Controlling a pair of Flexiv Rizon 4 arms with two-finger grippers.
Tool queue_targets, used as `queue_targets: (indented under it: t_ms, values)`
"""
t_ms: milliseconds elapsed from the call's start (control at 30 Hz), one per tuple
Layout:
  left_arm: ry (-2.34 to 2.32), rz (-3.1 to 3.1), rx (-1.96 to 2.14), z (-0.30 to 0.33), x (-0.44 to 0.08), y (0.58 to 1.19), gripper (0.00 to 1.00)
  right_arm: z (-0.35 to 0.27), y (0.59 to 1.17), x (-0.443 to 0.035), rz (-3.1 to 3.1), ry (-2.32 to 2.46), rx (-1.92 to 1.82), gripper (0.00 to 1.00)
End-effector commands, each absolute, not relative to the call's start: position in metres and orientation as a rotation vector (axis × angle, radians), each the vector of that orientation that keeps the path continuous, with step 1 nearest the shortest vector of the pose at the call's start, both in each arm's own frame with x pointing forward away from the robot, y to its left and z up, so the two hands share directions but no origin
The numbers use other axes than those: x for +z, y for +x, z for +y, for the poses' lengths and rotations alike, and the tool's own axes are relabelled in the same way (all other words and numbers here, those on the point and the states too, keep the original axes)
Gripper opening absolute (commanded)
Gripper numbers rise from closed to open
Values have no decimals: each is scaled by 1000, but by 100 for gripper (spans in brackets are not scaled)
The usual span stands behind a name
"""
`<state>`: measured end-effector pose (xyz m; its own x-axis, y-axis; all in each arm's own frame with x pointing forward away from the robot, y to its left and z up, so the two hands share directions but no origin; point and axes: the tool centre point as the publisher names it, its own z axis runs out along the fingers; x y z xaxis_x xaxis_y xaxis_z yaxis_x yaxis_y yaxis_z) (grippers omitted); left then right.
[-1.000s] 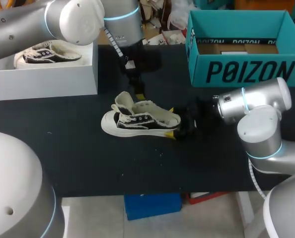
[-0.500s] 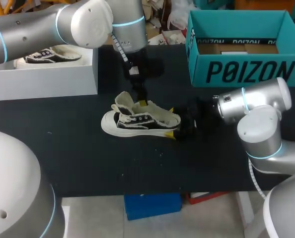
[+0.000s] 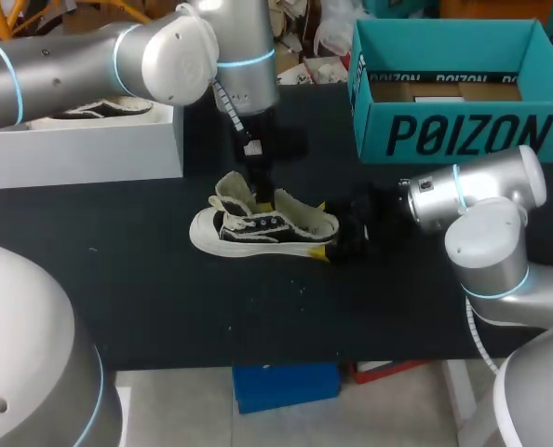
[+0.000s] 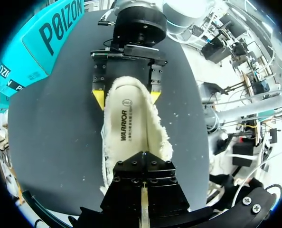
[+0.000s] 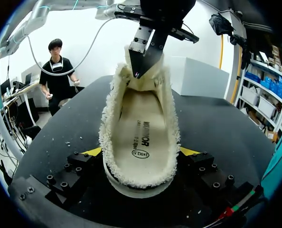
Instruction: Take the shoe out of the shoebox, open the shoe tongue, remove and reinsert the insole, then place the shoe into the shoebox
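One shoe lies on its sole in the middle of the dark bench, toe to the left and heel to the right. The right pincer comes in low from the right and is clamped on the heel, a yellow tip pressed to each side. The right wrist view shows the cream insole lying flat inside the fleecy opening.

The left arm reaches in from the far left. The left pincer points straight down into the shoe's mouth, just right of the upright tongue. Its fingers are drawn together to a point at the tongue's base. Whether they pinch the tongue, I cannot tell.

At the far left of the bench stands a white shoebox holding a second shoe, mostly hidden behind the left arm. At the far right sits an open teal box, well apart from the shoe.
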<state>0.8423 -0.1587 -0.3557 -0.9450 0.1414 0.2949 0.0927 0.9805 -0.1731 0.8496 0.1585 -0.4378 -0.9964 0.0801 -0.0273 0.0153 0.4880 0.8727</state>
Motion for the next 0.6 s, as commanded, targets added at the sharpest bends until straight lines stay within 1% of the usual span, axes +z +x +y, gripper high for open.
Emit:
queue_targets:
  t_ms: [33, 600]
  values:
    - [-167, -2802, 224, -162, -369, 845, 0, 159, 850, -441, 2655, 88, 1554, 0]
    - [-163, -2763, 179, -169, -395, 837, 0, 159, 850, -441, 2655, 88, 1554, 0]
